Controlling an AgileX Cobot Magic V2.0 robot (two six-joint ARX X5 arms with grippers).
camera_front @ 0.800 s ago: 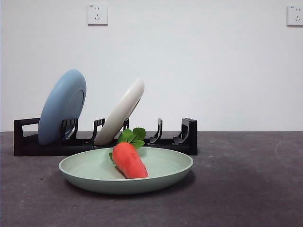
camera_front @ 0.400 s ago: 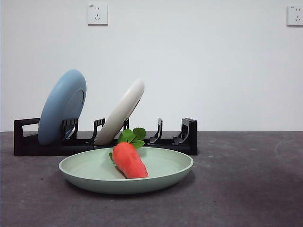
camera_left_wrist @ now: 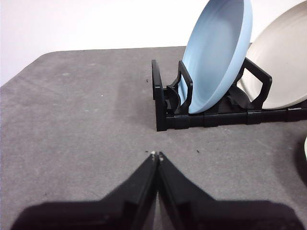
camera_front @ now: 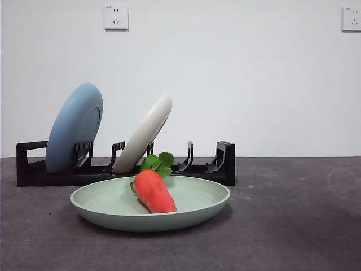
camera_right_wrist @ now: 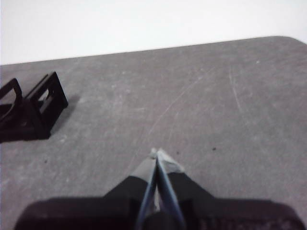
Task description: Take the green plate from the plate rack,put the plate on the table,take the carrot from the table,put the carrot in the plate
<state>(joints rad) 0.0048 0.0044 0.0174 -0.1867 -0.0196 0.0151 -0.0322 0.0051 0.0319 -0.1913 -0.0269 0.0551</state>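
Carrot [camera_front: 153,192] lying in green plate [camera_front: 101,199] on grey desk [camera_front: 293,226], white wall with sockets [camera_front: 115,17], only wrist views show both fingers pressed together, left [camera_left_wrist: 156,155], right [camera_right_wrist: 156,153].

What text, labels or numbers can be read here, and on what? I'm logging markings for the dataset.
None readable.
Wall sockets and: each bears a tiny mark near its top, too small to read.
Green plate, carrot, plate rack, blue plate, cream plate: no markings visible.
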